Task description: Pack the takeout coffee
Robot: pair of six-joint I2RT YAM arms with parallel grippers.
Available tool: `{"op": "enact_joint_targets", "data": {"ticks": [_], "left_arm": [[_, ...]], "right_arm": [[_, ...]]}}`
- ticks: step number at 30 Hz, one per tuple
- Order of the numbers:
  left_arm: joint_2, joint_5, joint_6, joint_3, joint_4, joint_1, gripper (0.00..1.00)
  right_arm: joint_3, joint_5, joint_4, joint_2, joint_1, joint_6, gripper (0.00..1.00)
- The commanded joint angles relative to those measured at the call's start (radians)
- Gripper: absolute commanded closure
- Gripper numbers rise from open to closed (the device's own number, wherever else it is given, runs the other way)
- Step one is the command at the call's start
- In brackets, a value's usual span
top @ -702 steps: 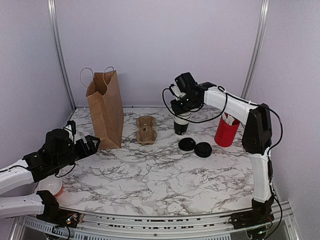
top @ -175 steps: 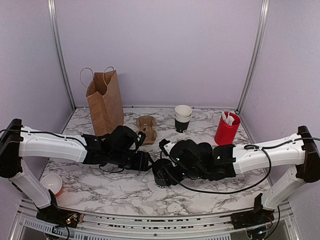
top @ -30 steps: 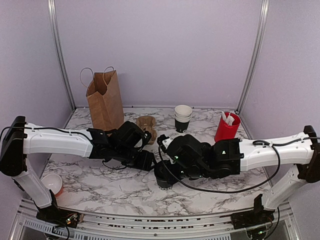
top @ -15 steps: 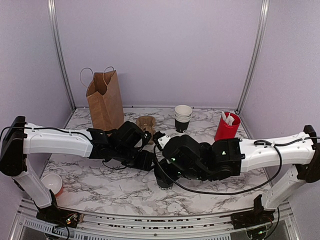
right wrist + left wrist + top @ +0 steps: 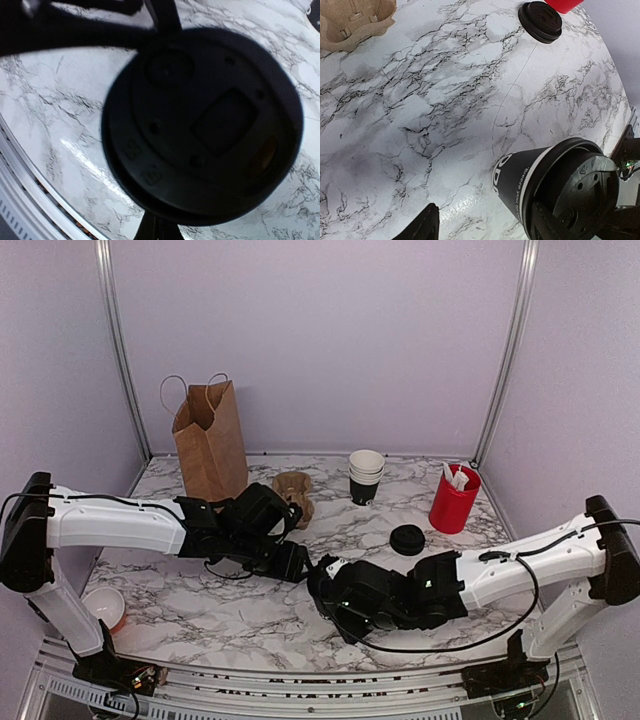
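Note:
The takeout coffee [image 5: 540, 172], a black paper cup with its black lid [image 5: 585, 192] on, stands on the marble near the table's middle. In the left wrist view it sits beside my left gripper's [image 5: 480, 220] right finger, with bare table between it and the left finger [image 5: 422, 227]; those jaws stand open. The lid [image 5: 205, 120] fills the right wrist view, blurred. My right gripper [image 5: 160, 227] is shut, its tips merging with the lid's near edge. From above, both grippers [image 5: 298, 562] [image 5: 328, 585] meet over the cup and hide it.
A brown paper bag [image 5: 212, 455] stands upright at the back left. A cardboard cup carrier [image 5: 293, 495] lies beside it. Stacked lidless cups [image 5: 365, 477], a red cup [image 5: 453, 500] and a loose lid [image 5: 407, 539] are at the back right. A small bowl [image 5: 102, 608] sits front left.
My right arm has sunk low and swung toward the near edge, uncovering the loose lid behind it. Its jaws have closed fully. The left arm has reached in toward the table's middle.

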Motion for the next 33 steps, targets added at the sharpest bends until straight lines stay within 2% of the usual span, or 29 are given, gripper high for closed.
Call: {"op": "enact_joint_targets", "data": {"ticks": [1, 8, 12, 15, 17, 20, 28, 31, 33], "left_arm": [[0.008, -0.005, 0.015, 0.004, -0.033, -0.004, 0.37], [-0.018, -0.005, 0.019, 0.009, -0.033, -0.006, 0.37], [-0.037, -0.002, 0.025, 0.026, -0.034, -0.008, 0.37], [-0.050, 0.001, 0.033, 0.034, -0.034, -0.010, 0.37], [-0.057, 0.004, 0.034, 0.037, -0.034, -0.011, 0.37], [-0.063, 0.009, 0.041, 0.038, -0.037, -0.014, 0.36], [-0.085, 0.034, 0.057, 0.024, -0.044, -0.040, 0.35], [-0.086, 0.036, 0.051, 0.008, -0.045, -0.050, 0.35], [-0.088, 0.043, 0.042, -0.003, -0.044, -0.055, 0.35]], "right_arm": [[0.123, 0.036, -0.016, -0.066, 0.002, -0.032, 1.00], [0.192, 0.062, -0.002, -0.113, 0.011, -0.102, 1.00], [0.198, 0.094, -0.057, -0.103, -0.023, -0.088, 1.00], [0.167, 0.059, -0.071, -0.118, -0.091, -0.074, 0.92], [0.135, 0.019, -0.041, -0.145, -0.128, -0.088, 0.81], [0.108, -0.046, -0.016, -0.165, -0.168, -0.099, 0.72], [0.017, -0.095, -0.029, -0.227, -0.196, -0.063, 0.46], [-0.031, -0.138, 0.005, -0.242, -0.217, -0.048, 0.39], [-0.052, -0.148, 0.024, -0.244, -0.223, -0.035, 0.38]]}}
